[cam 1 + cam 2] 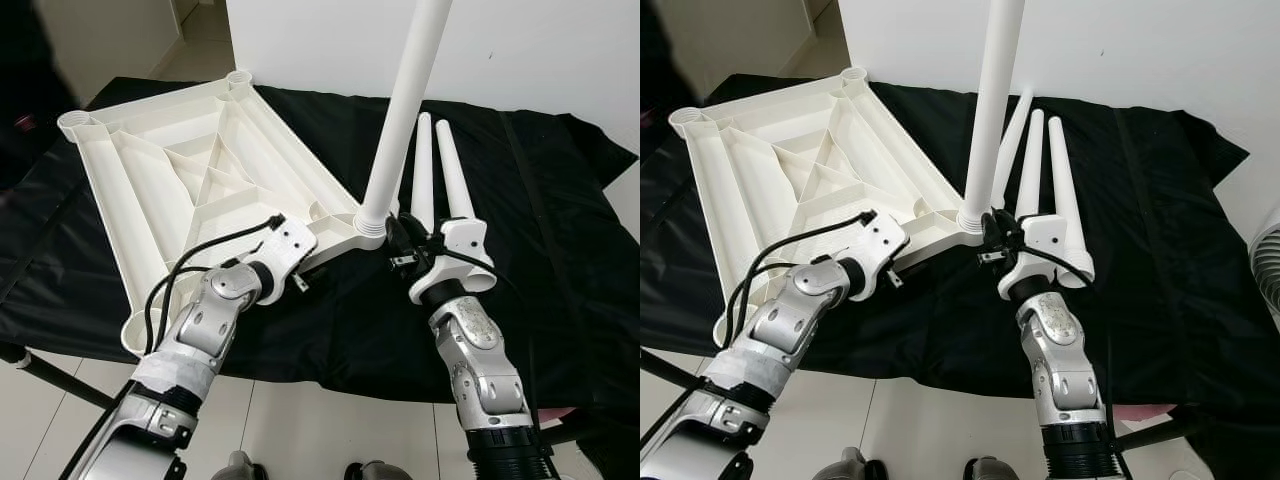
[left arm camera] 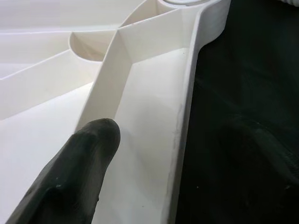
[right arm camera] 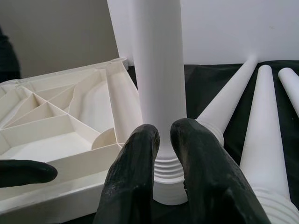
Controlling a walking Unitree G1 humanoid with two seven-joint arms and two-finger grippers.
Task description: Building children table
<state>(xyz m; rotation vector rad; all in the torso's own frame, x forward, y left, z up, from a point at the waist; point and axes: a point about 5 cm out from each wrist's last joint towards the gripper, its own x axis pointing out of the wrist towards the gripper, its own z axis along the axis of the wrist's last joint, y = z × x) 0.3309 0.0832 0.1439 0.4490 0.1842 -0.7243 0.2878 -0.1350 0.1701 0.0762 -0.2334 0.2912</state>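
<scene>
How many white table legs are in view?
4: one leg stands upright in the tabletop's near corner socket; three loose legs lie side by side on the black cloth.

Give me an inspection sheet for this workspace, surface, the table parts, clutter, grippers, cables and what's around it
Surface: black cloth spread over a low stand, wrinkled, hanging over the front edge.
Job's things: white tabletop lies upside down, ribs up; one leg stands upright in its near right corner socket; three loose legs lie side by side on the cloth.
Clutter: nothing seen.
Grippers: left gripper sits at the tabletop's near edge, one finger inside a rib pocket; open or shut cannot be told. Right gripper has both fingers against the upright leg's base, by its thread.
Cables: black cable loops along the left arm.
Surroundings: white wall behind, pale tiled floor, a fan at right.
</scene>
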